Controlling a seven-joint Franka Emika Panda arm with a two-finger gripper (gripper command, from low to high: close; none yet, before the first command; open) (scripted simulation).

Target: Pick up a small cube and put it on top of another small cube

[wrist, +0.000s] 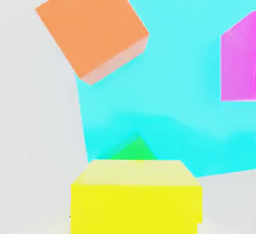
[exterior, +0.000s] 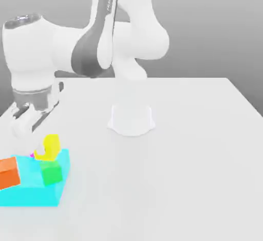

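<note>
gripper (exterior: 25, 124): over table's (exterior: 195, 147) left edge in the exterior view, jaw state I cannot tell | yellow cube (exterior: 50, 147): tilted above green cube (exterior: 51, 173) | base: cyan block (exterior: 31, 186)

orange cube (exterior: 9, 172), cyan block (exterior: 31, 188), white table (exterior: 195, 173)

Table (exterior: 195, 147) carries a large block (exterior: 31, 183) near the exterior view's left edge. Orange cube (exterior: 9, 172) sits on the block's left part, green cube (exterior: 51, 173) on its right part. Yellow cube (exterior: 50, 146) is tilted above the green cube, at the block's rear edge. Magenta cube (wrist: 239, 58) is also over the block. Arm base (exterior: 131, 119) stands mid-table, behind and right of the block.
</note>
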